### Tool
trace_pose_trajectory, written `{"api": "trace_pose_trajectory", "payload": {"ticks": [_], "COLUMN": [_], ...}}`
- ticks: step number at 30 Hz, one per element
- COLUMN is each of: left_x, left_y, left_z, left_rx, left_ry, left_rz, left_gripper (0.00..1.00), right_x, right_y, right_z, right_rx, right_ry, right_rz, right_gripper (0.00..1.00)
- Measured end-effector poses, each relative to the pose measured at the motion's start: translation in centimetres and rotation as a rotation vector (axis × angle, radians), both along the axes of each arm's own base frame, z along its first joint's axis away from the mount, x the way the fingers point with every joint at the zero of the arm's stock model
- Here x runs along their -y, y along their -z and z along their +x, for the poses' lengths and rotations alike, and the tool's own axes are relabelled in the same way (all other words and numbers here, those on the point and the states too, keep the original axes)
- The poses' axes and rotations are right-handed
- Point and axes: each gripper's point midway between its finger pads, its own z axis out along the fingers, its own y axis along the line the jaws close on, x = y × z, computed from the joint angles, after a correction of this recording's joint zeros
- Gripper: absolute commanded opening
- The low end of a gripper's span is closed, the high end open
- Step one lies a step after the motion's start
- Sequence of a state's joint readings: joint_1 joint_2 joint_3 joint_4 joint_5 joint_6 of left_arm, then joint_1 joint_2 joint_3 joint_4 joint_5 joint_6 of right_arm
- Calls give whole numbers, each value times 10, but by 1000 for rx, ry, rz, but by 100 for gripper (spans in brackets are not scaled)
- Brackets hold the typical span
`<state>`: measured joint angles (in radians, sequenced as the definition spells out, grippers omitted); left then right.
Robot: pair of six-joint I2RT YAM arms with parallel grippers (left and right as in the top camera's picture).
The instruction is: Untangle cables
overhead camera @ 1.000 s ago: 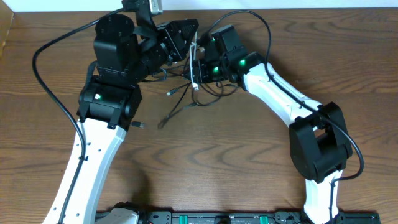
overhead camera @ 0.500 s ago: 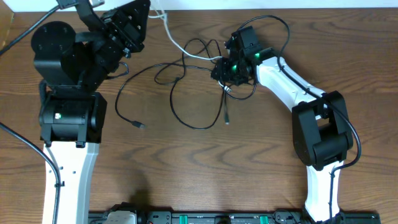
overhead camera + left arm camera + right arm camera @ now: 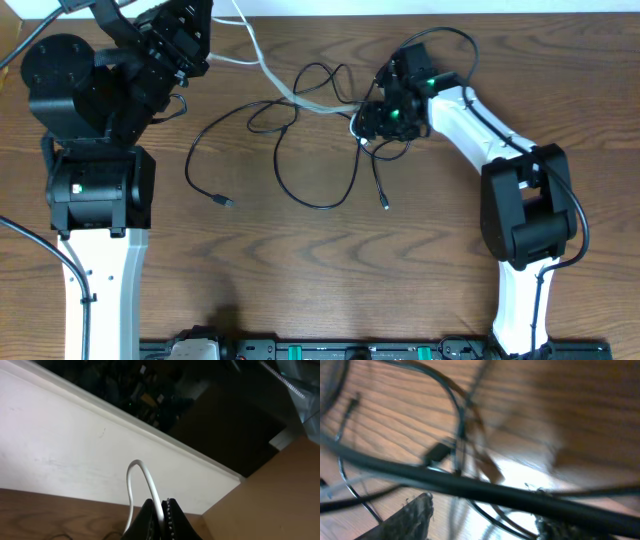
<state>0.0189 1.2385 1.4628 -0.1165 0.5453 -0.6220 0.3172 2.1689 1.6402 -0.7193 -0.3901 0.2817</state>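
Observation:
The white cable (image 3: pixel 275 78) runs from my left gripper (image 3: pixel 205 25) at the far left down to a knot by my right gripper (image 3: pixel 372 118). The left wrist view shows the left gripper (image 3: pixel 162 510) shut on the white cable (image 3: pixel 131 480), which loops above the jaws. The black cable (image 3: pixel 320 207) lies in wide loops across the middle of the table, with plug ends at the left (image 3: pixel 225 202) and right (image 3: pixel 385 204). My right gripper (image 3: pixel 485 510) is open over the tangle, and a blurred black cable (image 3: pixel 470 485) crosses between its fingers.
The table's far edge meets a white wall strip (image 3: pixel 75 445). A brown cardboard surface (image 3: pixel 270 490) stands beside the left gripper. The right arm's own thick black wire (image 3: pixel 440 35) arcs over its wrist. The arm bases stand at the front left and right.
My left gripper has pulled the white cable up and to the far left. The bunched cables have spread into wide loops. My right gripper has shifted slightly right with the knot.

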Motion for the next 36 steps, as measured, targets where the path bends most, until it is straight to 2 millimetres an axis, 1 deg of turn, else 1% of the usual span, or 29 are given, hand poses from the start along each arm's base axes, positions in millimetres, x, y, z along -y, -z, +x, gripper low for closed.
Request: {"api": "trace_pose_trajectory", "payload": {"ticks": [2,4,5,6,8,9,10,11,13,14,16,17,18,19,20,23,25,26,27,28,29,30,32,33,34,36], "left_x": [0,0,0,0,0,0,1,1,3,5,6,7,7,8,8,8,8,8,8,8,8,8,8,8,8,8], "left_y": [2,3,2,2,2,2,2,2,3,3,2,2,3,2,3,1,0,-1,-1,-1,0,2,5,7,8,9], "left_z": [0,0,0,0,0,0,0,-1,-2,-3,-3,-4,-4,-4,-4,-6,-7,-8,-9,-9,-9,-9,-9,-10,-10,-10], "left_rx": [-4,-3,-2,-1,2,2,3,2,-1,-1,-1,-1,-1,-1,-1,3,6,8,9,6,2,-8,-22,-32,-35,-36], "left_ry": [3,3,3,2,3,3,3,6,21,31,40,44,47,51,52,55,55,55,55,55,55,55,55,55,55,55], "left_rz": [11,18,19,21,22,22,22,22,22,22,22,22,22,22,22,22,22,23,23,22,22,22,21,21,21,21], "left_gripper": [7,7,7,7,7,7,7,7,7,7,7,7,7,7,7,7,7,7,7,7,7,7,7,7,7,7], "right_x": [14,29,38,43,46,45,41,39,27,19,5,-8,-11,-25,-29,-49,-54,-56,-57,-58,-59,-61,-63,-64,-65,-67], "right_y": [1,-4,-16,-27,-56,-75,-100,-113,-155,-171,-188,-193,-193,-188,-186,-159,-142,-131,-120,-111,-105,-99,-91,-90,-90,-94], "right_z": [-5,-8,-7,-6,-3,-3,-3,-4,-7,-10,-16,-21,-22,-27,-28,-30,-27,-24,-20,-14,-11,-5,1,3,5,9], "right_rx": [-21,-21,-1,29,98,145,211,245,366,414,476,504,507,514,514,485,468,456,449,451,455,464,472,477,484,500], "right_ry": [-26,-49,-66,-82,-106,-128,-159,-176,-239,-271,-330,-379,-391,-436,-450,-508,-526,-531,-534,-538,-539,-538,-537,-533,-529,-516], "right_rz": [-18,-26,-24,-18,1,17,40,53,95,112,131,139,140,137,134,102,86,73,65,59,54,50,45,45,47,57], "right_gripper": [74,81,83,84,86,87,88,90,93,93,93,93,93,93,93,90,87,84,79,75,72,64,58,49,36,13]}}
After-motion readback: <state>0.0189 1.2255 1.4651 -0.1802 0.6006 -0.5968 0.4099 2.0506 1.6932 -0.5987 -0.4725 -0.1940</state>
